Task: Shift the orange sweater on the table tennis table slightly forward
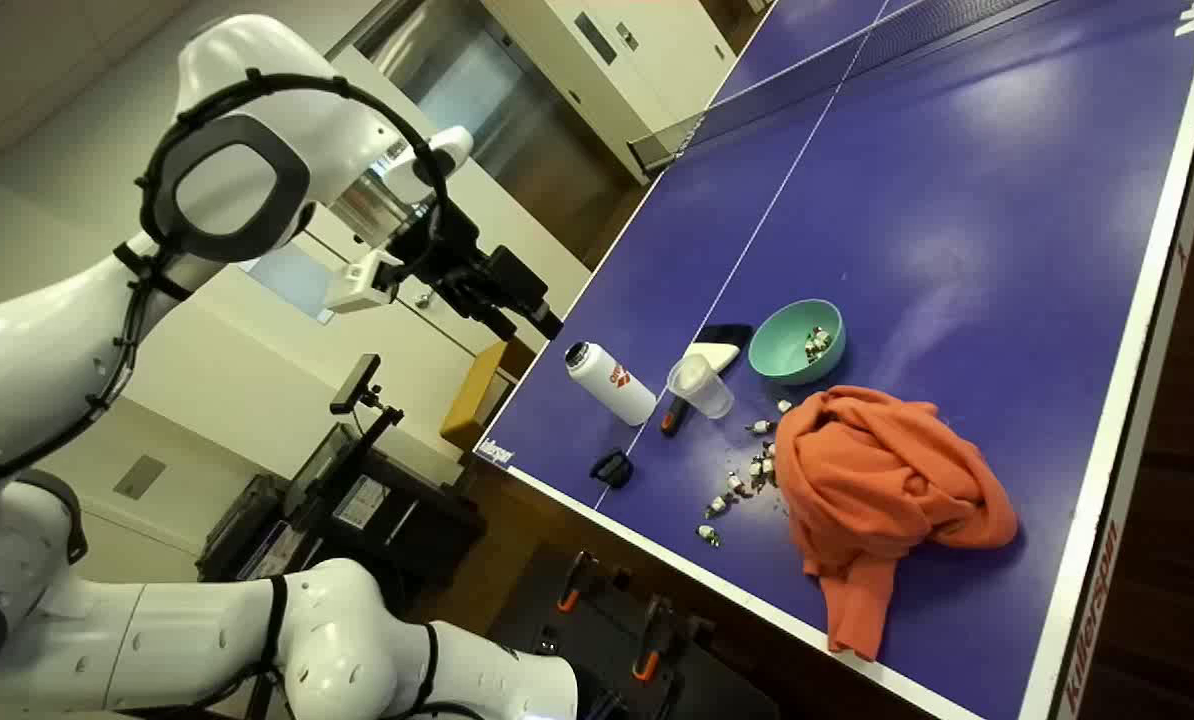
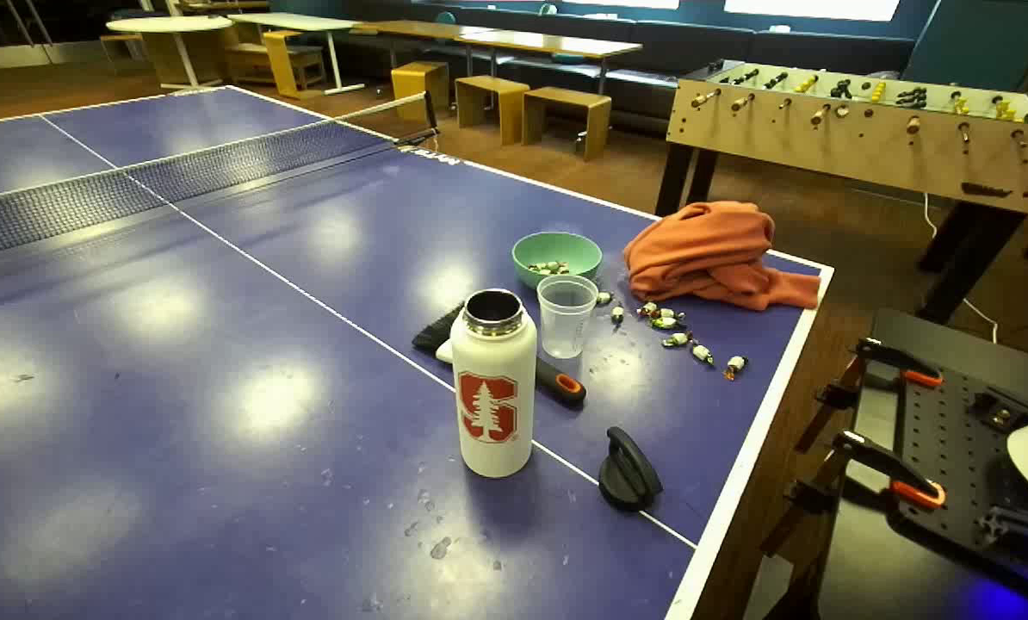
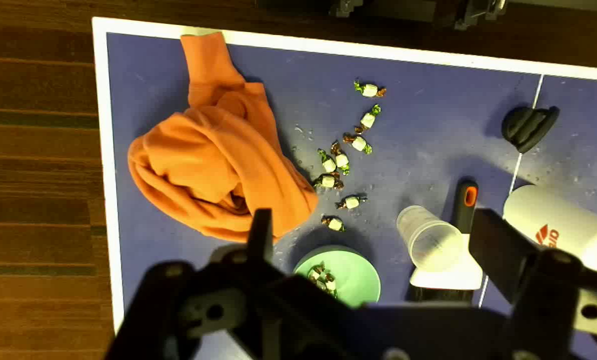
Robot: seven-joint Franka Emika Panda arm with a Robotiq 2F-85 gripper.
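Observation:
The orange sweater [image 1: 882, 480] lies crumpled near a corner of the blue table tennis table [image 1: 857, 220], with one sleeve reaching the white edge line. It also shows in an exterior view [image 2: 703, 250] and at the left of the wrist view [image 3: 213, 155]. My gripper [image 1: 529, 328] is in the air above the table side, apart from the sweater. In the wrist view my gripper's fingers [image 3: 372, 225] are wide apart with nothing held between them. The gripper is out of view in the exterior view that shows the foosball table.
Beside the sweater are several wrapped candies [image 3: 358, 144] and a green bowl [image 1: 797, 342] with candies. A clear cup [image 2: 566, 314], a brush [image 2: 557, 383], an open white bottle [image 2: 495, 387] and its black lid [image 2: 628, 472] stand further along. The net [image 2: 221, 168] crosses the table.

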